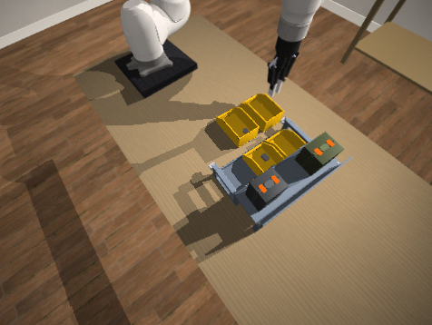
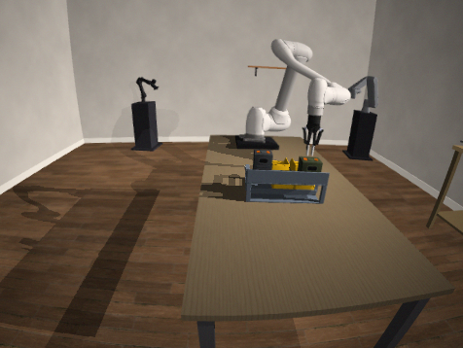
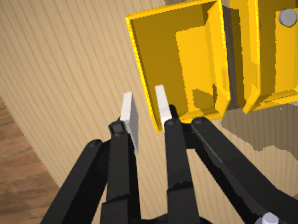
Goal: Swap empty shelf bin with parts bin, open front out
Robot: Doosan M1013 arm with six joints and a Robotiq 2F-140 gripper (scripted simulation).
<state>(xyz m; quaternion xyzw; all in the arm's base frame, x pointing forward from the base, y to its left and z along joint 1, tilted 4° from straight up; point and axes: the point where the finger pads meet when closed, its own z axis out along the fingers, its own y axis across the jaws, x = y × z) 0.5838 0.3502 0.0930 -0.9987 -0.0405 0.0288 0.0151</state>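
Observation:
Two yellow open bins stand side by side on the table behind the shelf. The left bin (image 1: 238, 126) holds a grey part and also shows in the wrist view (image 3: 273, 43). The right bin (image 1: 264, 111) looks empty and fills the middle of the wrist view (image 3: 182, 56). My gripper (image 1: 274, 91) hangs above the outer rim of the empty bin, clear of it. Its fingers stand a narrow gap apart with nothing between them. The grey-blue shelf (image 1: 277, 174) holds two more yellow bins, one with a grey part (image 1: 264, 158) and one beside it (image 1: 287, 142).
A black closed box (image 1: 267, 187) and a green closed box (image 1: 319, 152) sit on the shelf at its two ends. The robot base (image 1: 154, 64) stands at the table's far end. A small side table (image 1: 399, 45) stands off to the right.

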